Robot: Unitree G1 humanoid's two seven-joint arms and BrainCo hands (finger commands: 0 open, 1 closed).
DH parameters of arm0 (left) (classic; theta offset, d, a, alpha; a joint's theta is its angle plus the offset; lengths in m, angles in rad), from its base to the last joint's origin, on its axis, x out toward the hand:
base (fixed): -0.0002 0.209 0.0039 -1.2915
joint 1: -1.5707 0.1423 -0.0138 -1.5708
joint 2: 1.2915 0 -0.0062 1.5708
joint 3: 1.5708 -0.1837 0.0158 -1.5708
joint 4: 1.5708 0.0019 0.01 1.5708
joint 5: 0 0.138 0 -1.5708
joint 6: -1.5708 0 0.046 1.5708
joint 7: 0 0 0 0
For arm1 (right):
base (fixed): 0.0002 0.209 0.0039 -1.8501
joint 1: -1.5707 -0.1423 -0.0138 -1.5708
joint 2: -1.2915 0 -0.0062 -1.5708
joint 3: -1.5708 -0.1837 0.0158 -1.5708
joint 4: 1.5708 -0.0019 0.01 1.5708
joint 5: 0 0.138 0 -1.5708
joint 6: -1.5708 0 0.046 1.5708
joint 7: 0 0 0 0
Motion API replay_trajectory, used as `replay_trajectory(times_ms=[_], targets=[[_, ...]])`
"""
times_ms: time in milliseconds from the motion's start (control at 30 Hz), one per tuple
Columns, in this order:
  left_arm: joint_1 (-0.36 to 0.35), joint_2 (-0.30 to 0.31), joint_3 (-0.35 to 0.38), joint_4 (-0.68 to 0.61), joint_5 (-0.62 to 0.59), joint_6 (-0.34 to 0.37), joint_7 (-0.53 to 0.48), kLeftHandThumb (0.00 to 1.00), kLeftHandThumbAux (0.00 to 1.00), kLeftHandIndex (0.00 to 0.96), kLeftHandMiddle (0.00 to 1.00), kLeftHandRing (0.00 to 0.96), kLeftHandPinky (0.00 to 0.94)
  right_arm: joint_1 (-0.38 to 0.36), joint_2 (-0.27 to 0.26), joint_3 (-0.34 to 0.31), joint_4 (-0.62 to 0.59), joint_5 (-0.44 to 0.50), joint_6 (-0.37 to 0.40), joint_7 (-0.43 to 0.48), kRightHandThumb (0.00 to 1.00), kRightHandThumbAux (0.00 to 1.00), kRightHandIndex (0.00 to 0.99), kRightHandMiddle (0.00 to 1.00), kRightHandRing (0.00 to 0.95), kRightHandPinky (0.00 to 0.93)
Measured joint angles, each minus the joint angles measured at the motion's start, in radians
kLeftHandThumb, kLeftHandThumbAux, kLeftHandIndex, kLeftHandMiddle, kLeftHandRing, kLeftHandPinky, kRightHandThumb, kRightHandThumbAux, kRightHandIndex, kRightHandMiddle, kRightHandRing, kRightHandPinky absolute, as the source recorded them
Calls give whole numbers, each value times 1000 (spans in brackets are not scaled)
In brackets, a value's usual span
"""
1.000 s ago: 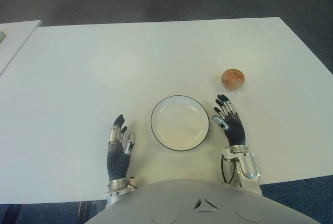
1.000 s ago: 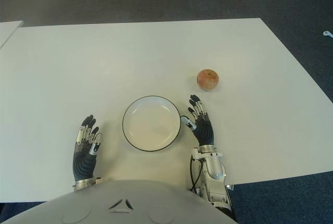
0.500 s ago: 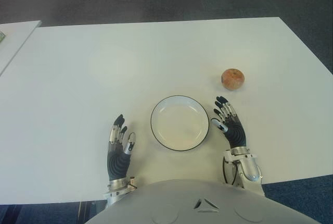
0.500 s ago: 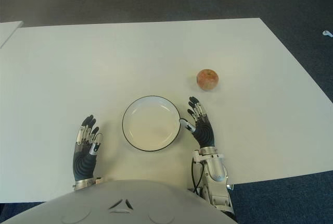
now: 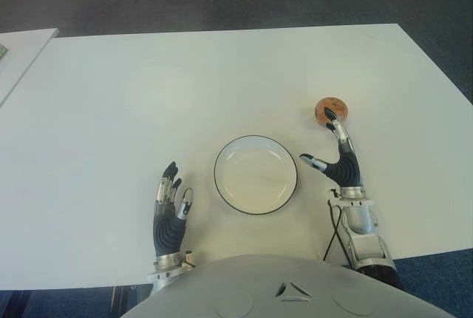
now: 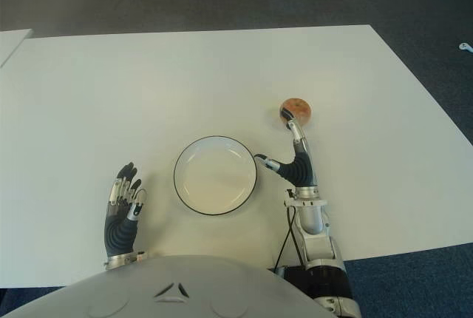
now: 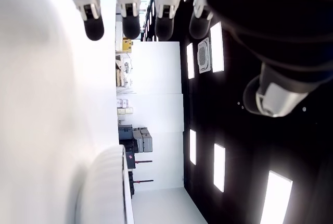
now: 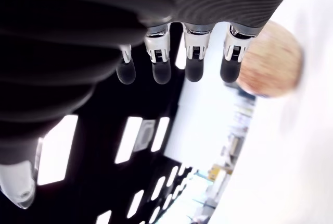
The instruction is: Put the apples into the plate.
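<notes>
One apple [image 5: 330,109], reddish-orange, sits on the white surface [image 5: 222,74] in its right half, about midway between the far and near edges. It is outside the plate [image 5: 256,174] and apart from its rim. Only this one apple is visible.

The plate is white with a thin dark rim and holds nothing. It stands near the middle of the surface's width, closer to the near edge than to the far one.

The right hand [image 5: 337,157] is raised on edge between the plate and the apple, nearer the apple. Its fingers [image 5: 334,124] are extended straight toward the apple, and their tips overlap the apple's near side in the eye views; contact cannot be confirmed. The thumb [image 5: 312,160] is spread out toward the plate's right rim. The right wrist view shows the four fingertips [image 8: 192,65] straight and side by side, with the apple just beyond them and not enclosed. The hand is wide and holds nothing.

The left hand [image 5: 169,212] shows to the left of the plate, close to the near edge of the surface, well apart from the apple. Its fingers are extended and relaxed, holding nothing; the left wrist view shows the fingertips [image 7: 130,21] straight and uncurled.
</notes>
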Motion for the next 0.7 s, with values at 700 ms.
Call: replay_trajectory(times_ms=[700], targets=[[-74, -8, 13, 44, 4, -19, 1, 35, 415, 0, 0, 0, 0, -241, -139, 101, 188, -342, 140, -406, 278, 451, 0, 0, 0, 0]])
